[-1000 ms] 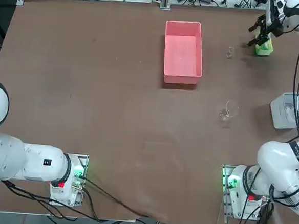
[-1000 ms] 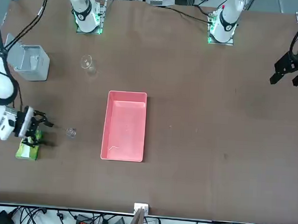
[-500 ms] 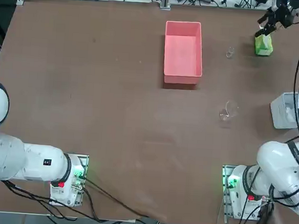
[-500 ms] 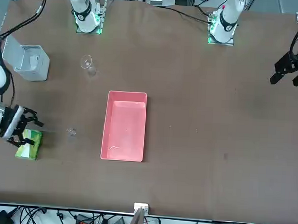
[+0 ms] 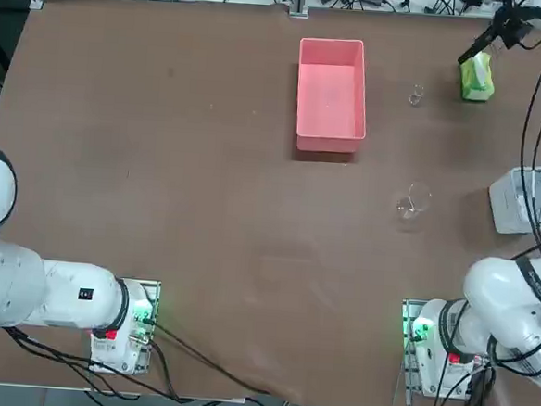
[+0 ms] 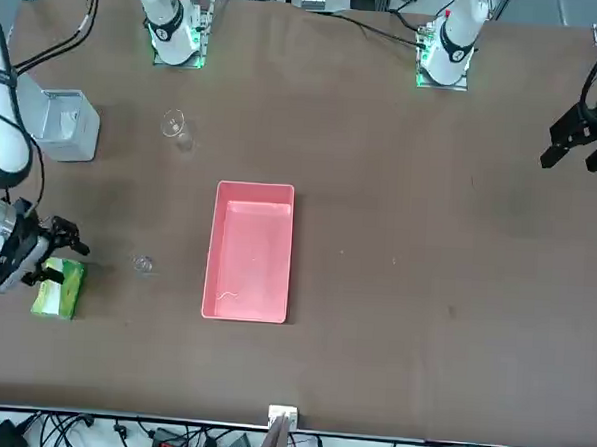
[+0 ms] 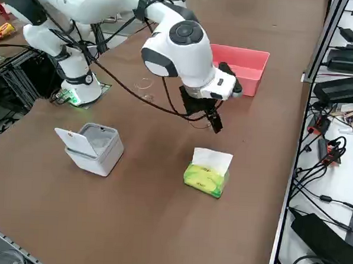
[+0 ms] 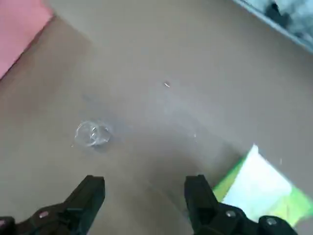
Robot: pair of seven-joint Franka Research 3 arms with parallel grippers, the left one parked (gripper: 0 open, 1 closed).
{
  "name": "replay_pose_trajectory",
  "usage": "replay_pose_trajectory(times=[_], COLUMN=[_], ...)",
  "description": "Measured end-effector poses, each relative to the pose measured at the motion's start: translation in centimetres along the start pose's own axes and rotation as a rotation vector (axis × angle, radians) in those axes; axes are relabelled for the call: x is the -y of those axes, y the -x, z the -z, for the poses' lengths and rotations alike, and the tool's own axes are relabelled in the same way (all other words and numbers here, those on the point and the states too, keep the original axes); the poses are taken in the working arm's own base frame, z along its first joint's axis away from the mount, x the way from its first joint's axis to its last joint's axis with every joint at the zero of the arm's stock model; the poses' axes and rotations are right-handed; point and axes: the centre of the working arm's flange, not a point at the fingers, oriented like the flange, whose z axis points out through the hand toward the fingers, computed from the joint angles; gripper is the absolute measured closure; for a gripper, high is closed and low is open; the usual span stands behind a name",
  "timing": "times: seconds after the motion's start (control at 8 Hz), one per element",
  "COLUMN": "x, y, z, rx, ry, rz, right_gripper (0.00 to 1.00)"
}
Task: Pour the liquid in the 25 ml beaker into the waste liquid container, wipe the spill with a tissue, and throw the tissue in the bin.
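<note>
The 25 ml beaker (image 5: pixel 415 95) stands upright in the upper right of the top view, on the bare table (image 5: pixel 205 208) between the pink waste liquid container (image 5: pixel 331 96) and the green tissue pack (image 5: pixel 477 80), apart from both; in the front view it is at the middle left, just right of the pack. It looks like thin clear glass, so likely light, hard, slippery and easy to tip or crack; the safest hold would probably be across its side wall about halfway up, with gentle pressure and the rim kept level until it is over the tub. The right gripper (image 8: pixel 144 196) hangs above the table near the pack with its fingers (image 8: pixel 90 193) spread wide and nothing between them; the wrist view shows the beaker ahead of the gap and untouched. A white sheet stands out of the pack's top in the right side view at lower centre. No loose tissue shows. No brand, label or writing can be read on the pack, beaker or tub
</note>
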Motion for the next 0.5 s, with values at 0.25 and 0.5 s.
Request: replay_pose_trajectory(times=[0.25,0.5], x=[-0.7,-1.5], y=[-0.3,-1.2], z=[-2.2,-3.7], rx=[0.092,0.155], ry=[0.105,0.226], rz=[-0.298,-0.396], right_gripper=[0.00,0.00])
